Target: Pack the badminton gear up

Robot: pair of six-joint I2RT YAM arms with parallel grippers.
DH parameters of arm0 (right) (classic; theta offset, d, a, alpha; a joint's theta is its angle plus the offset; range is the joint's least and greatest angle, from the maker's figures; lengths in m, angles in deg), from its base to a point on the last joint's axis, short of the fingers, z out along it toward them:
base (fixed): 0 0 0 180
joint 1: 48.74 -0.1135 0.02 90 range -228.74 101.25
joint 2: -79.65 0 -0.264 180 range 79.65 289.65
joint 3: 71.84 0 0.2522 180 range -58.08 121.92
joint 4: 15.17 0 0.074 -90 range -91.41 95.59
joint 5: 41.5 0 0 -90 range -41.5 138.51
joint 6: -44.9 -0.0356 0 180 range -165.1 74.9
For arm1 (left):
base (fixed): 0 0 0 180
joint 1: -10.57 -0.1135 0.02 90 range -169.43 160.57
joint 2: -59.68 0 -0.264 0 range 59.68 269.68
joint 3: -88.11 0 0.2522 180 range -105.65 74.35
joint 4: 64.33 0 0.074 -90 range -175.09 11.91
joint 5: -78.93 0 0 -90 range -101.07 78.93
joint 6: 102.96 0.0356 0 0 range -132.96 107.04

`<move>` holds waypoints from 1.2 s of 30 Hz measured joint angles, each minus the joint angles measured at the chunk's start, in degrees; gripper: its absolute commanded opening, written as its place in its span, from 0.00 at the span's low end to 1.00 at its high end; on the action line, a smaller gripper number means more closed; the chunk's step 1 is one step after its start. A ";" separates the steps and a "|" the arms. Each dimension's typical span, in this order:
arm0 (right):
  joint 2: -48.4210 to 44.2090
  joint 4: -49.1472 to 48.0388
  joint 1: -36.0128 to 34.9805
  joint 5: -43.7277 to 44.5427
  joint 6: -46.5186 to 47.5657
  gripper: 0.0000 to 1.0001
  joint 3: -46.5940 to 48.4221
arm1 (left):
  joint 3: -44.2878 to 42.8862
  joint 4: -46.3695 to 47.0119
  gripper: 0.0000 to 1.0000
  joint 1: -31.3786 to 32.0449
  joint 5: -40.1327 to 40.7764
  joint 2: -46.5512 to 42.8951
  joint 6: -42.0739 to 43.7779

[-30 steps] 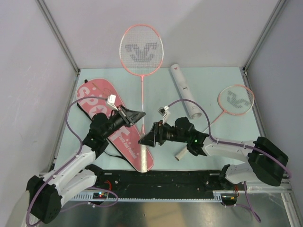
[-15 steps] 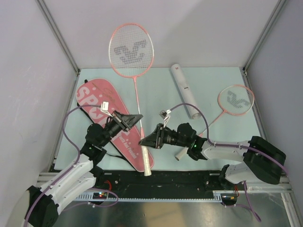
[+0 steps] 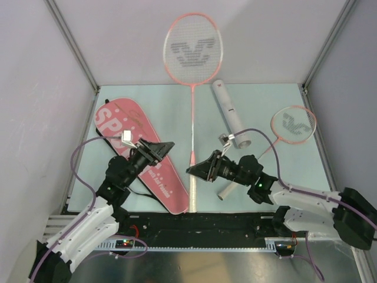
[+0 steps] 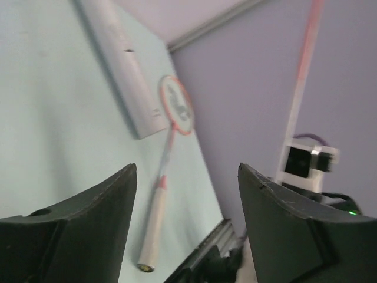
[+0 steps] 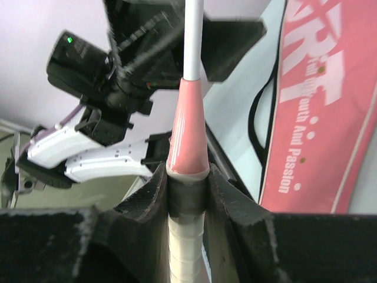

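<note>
Raised racket [image 3: 192, 112]: held roughly upright. Its pink-rimmed head shows against the back wall in the top view, with the pale handle pointing down over the near part of the counter [image 3: 147, 100].
Handle end: just beside the near tip of the bag [image 3: 126, 127]; cannot tell whether it touches anything.
Right fingers [image 5: 156, 200]: clamped on the raised racket at the top of the handle wrap, one on each side, just below the pink cone where the white shaft starts.
Left fingers [image 4: 88, 224]: spread apart with nothing between them, hanging above the bag's near half, just left of the raised racket and clear of it.
Bag: pink and racket-shaped, lying flat on the left side of the counter with the white "SPORT" lettering face up. Its black strap [image 5: 256, 112] loops out along the edge.
Tube [image 3: 231, 113]: long and white, lying on the counter right of centre, slanted from the far side towards the near right.
Second racket [image 3: 293, 125]: flat on the counter at the right, with its head near the right wall and its handle angled towards the right arm. It lies just beside the tube's near end.
</note>
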 measured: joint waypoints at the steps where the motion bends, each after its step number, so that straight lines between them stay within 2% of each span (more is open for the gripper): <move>1: -1.92 1.90 0.63 0.79 0.00 0.00 -0.02 | -0.22 -3.17 0.74 0.00 1.90 -0.76 0.48; 7: -13.11 13.33 3.10 6.47 0.50 0.00 -0.07 | -7.04 -27.52 0.75 -2.38 16.44 -2.32 3.98; 15: -21.97 25.88 3.21 11.74 2.25 0.00 -0.07 | -10.08 -45.31 0.70 -16.61 23.96 2.01 4.26; 25: -26.27 34.77 3.28 14.80 4.02 0.00 -0.07 | -6.97 -49.40 0.68 -18.29 28.92 9.90 2.69; 36: -28.44 37.44 3.39 15.50 5.05 0.00 -0.07 | -3.87 -46.71 0.66 -18.62 30.12 14.75 0.85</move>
